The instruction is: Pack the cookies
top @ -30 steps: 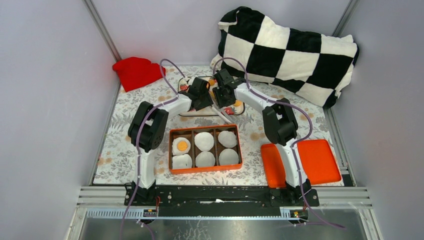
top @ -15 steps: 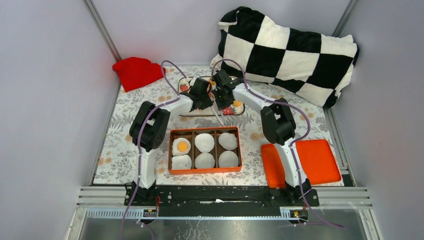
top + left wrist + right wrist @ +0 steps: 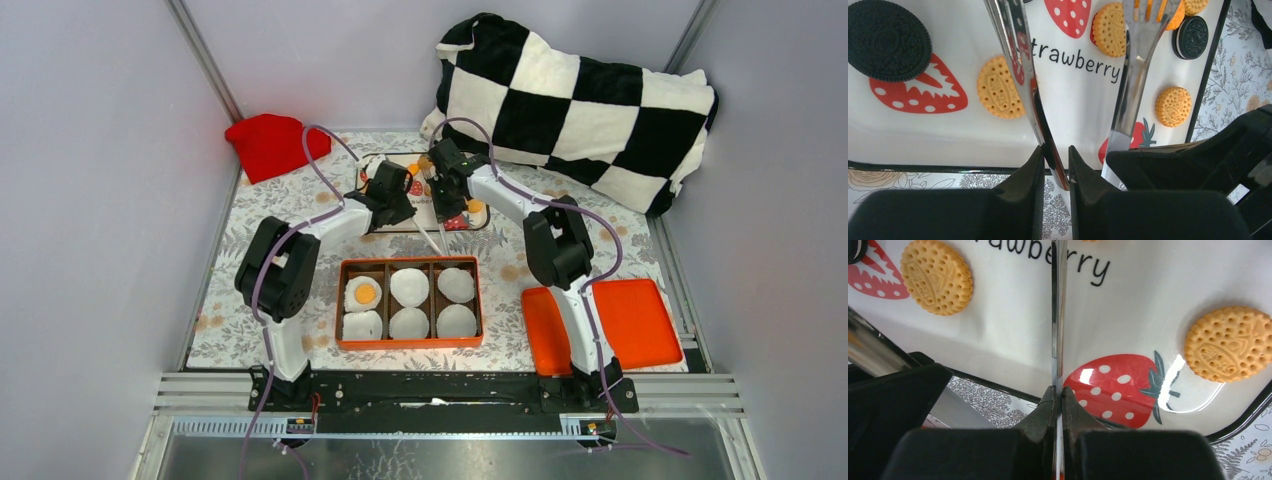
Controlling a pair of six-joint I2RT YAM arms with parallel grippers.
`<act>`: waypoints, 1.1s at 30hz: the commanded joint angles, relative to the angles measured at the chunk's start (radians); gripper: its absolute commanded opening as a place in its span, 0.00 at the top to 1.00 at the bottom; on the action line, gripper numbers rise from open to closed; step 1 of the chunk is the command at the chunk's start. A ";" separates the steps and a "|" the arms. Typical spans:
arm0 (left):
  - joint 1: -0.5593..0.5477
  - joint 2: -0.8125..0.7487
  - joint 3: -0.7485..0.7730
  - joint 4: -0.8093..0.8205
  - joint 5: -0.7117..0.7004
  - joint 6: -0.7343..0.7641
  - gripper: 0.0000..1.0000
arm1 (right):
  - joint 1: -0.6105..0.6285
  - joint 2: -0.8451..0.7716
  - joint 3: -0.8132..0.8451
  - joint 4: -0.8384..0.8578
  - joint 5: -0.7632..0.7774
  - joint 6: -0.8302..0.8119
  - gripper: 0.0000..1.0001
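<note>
The cookies lie on a white strawberry-print tray [image 3: 415, 190] at the back. The left wrist view shows orange-yellow cookies [image 3: 998, 87] [image 3: 1173, 106] and black ones [image 3: 888, 40]. The right wrist view shows two orange-yellow cookies [image 3: 937, 276] [image 3: 1229, 344]. My left gripper [image 3: 1055, 150] [image 3: 393, 197] is shut on a shiny metal utensil [image 3: 1020, 60] that reaches over the tray. My right gripper [image 3: 1058, 390] [image 3: 447, 195] is shut on a metal fork [image 3: 1138, 75], seen edge-on in its own view [image 3: 1057, 315]. The fork's tines touch a cookie [image 3: 1110, 30].
An orange six-compartment box [image 3: 410, 262] with white paper cups [image 3: 408, 285] sits near the arms; one cup holds an orange cookie [image 3: 365, 292]. An orange lid [image 3: 640, 320] lies at the right. A checkered pillow [image 3: 570, 100] and a red cloth [image 3: 275, 143] lie at the back.
My left arm has swung to the left and its gripper has shifted left over the tray with the utensil. My right gripper has stayed nearly still.
</note>
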 commanded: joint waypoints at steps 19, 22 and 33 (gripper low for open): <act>0.024 -0.029 0.038 -0.005 0.076 0.096 0.79 | -0.174 -0.018 0.182 -0.016 0.072 -0.046 1.00; 0.023 -0.030 0.071 0.032 0.117 0.107 0.62 | -0.173 -0.010 0.240 -0.045 0.066 -0.055 1.00; -0.020 -0.121 0.077 0.113 0.303 0.122 0.43 | -0.166 -0.132 0.168 -0.123 0.125 -0.086 1.00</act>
